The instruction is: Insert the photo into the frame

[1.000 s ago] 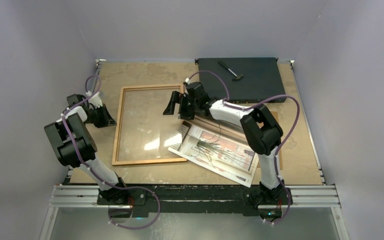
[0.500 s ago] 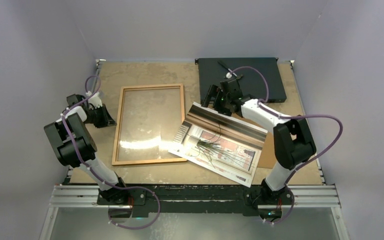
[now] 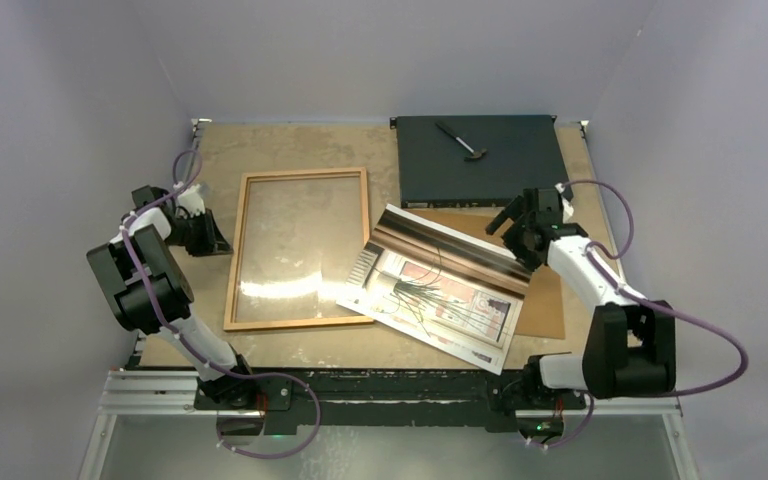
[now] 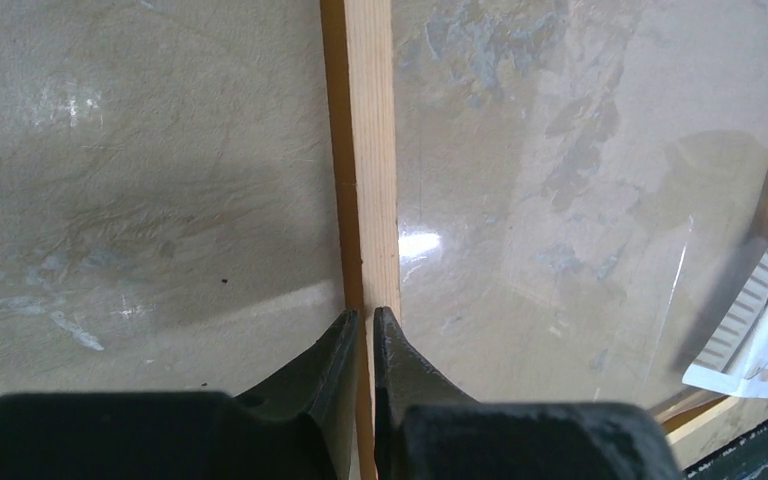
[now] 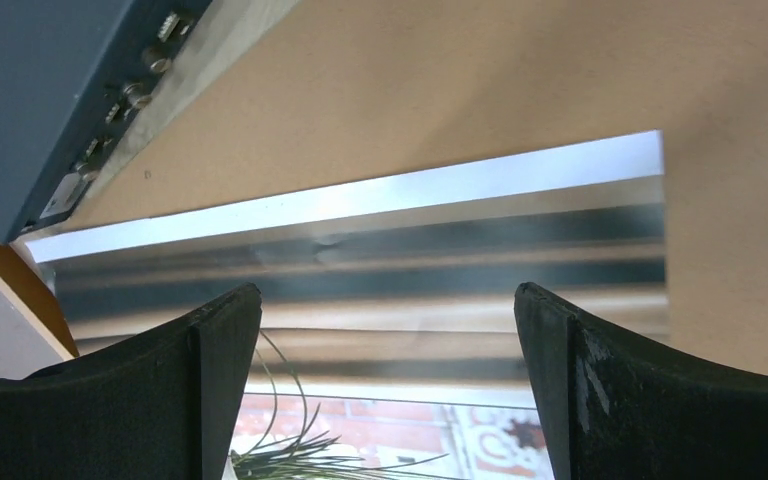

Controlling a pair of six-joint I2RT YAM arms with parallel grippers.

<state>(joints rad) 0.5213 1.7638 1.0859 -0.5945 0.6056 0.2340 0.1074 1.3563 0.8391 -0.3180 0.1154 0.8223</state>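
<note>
The frame (image 3: pixel 238 250), thin orange-brown wood round a clear pane, lies flat at centre-left. My left gripper (image 3: pixel 218 238) sits at its left rail (image 4: pixel 370 150), the jaws almost together with only a thin slit (image 4: pixel 365 315) between them. Whether they touch the rail I cannot tell. The photo (image 3: pixel 440 295) lies picture-up to the right, with its near-left corner over the frame's corner and its glossy far edge curled up (image 5: pixel 410 270). My right gripper (image 3: pixel 513 232) hovers open over that far-right edge (image 5: pixel 385 290), holding nothing.
A brown hardboard sheet (image 3: pixel 550 300) lies under the photo's right part (image 5: pixel 460 90). A black flat box (image 3: pixel 480 165) stands at the back right with a small tool (image 3: pixel 460 140) on it. Grey walls close in the table on three sides.
The right arm has swung from the frame's upper-right corner across to the photo's far-right edge, gripper still open. The left jaws have parted a hair.
</note>
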